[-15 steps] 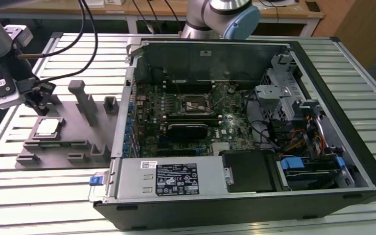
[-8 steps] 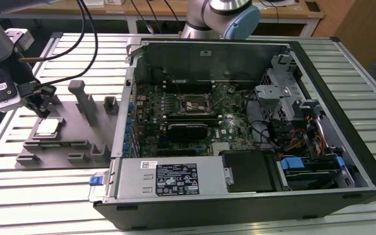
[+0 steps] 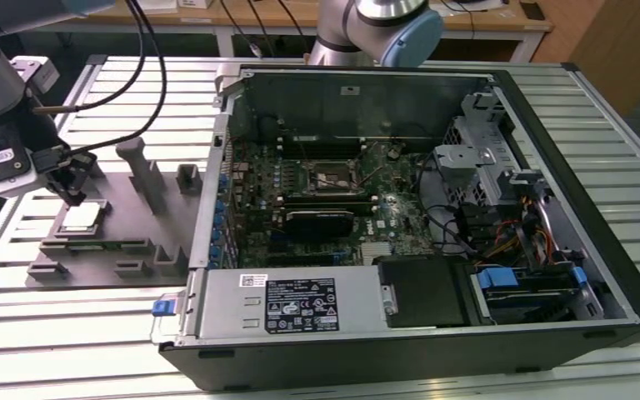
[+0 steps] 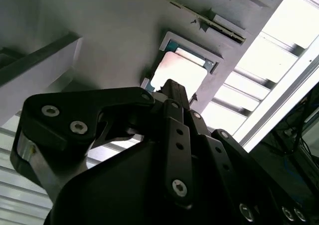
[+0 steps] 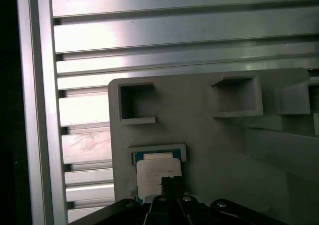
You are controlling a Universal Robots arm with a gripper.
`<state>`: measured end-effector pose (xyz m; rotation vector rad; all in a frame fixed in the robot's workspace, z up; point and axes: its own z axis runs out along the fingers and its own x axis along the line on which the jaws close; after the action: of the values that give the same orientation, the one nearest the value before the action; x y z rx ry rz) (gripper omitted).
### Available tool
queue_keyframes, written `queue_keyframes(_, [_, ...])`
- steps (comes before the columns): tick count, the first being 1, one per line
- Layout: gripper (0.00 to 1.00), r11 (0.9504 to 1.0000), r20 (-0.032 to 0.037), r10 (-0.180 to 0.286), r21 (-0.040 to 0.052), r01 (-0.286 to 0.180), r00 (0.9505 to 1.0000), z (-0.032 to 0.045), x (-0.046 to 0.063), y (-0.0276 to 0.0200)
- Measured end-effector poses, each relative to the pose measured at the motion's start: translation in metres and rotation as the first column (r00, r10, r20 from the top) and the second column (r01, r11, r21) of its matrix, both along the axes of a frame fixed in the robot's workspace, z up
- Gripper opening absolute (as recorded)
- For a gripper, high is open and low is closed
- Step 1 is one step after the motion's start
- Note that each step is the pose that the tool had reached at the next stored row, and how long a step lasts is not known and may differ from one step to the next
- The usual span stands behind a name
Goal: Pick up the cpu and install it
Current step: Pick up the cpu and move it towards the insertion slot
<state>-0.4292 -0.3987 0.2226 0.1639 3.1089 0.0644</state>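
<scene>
The cpu [image 3: 81, 218] lies flat in a recess of the grey fixture tray [image 3: 120, 229] at the exterior view's left. The gripper [image 3: 73, 197] hangs directly above it, fingertips pinched together and grasping nothing.

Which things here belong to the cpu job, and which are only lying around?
For the job:
- cpu, lying in the grey holder
- tool, close over the cpu
- black socket inside the open case

Only lying around:
- grey box with white label
- slotted table
</scene>
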Motion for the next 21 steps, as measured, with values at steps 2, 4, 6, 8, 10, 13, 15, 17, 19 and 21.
queue_keyframes(2, [0.11, 1.0000, -0.0001, 0.000, -0.0001, 0.000, 1.0000, -0.0024, -0.001, -0.0002])
queue_keyframes(4, [0.11, 1.0000, 0.0000, 0.000, 0.0000, 0.000, 1.0000, -0.0048, -0.002, -0.0003])
queue_keyframes(6, [0.11, 1.0000, 0.0001, 0.000, 0.0000, 0.000, 1.0000, -0.0072, -0.003, -0.0003])
queue_keyframes(8, [0.11, 1.0000, 0.0000, 0.000, 0.0000, 0.000, 1.0000, -0.0096, -0.004, -0.0003])
queue_keyframes(10, [0.11, 1.0000, 0.0000, 0.000, 0.0000, 0.000, 1.0000, -0.0123, -0.005, -0.0003])
queue_keyframes(13, [0.11, 1.0000, 0.0000, 0.000, 0.0000, 0.000, 1.0000, -0.0167, -0.006, -0.0004])
queue_keyframes(15, [0.11, 1.0000, -0.0001, 0.000, 0.0000, 0.000, 1.0000, -0.0198, -0.006, -0.0003])
queue_keyframes(17, [0.11, 1.0000, 0.0001, 0.000, 0.0001, 0.000, 1.0000, -0.0223, -0.006, -0.0003])
queue_keyframes(19, [0.11, 1.0000, -0.0001, 0.000, -0.0001, 0.000, 1.0000, -0.0225, -0.006, -0.0003])
queue_keyframes(21, [0.11, 1.0000, -0.0002, 0.000, -0.0001, 0.000, 1.0000, -0.0225, -0.006, -0.0003])
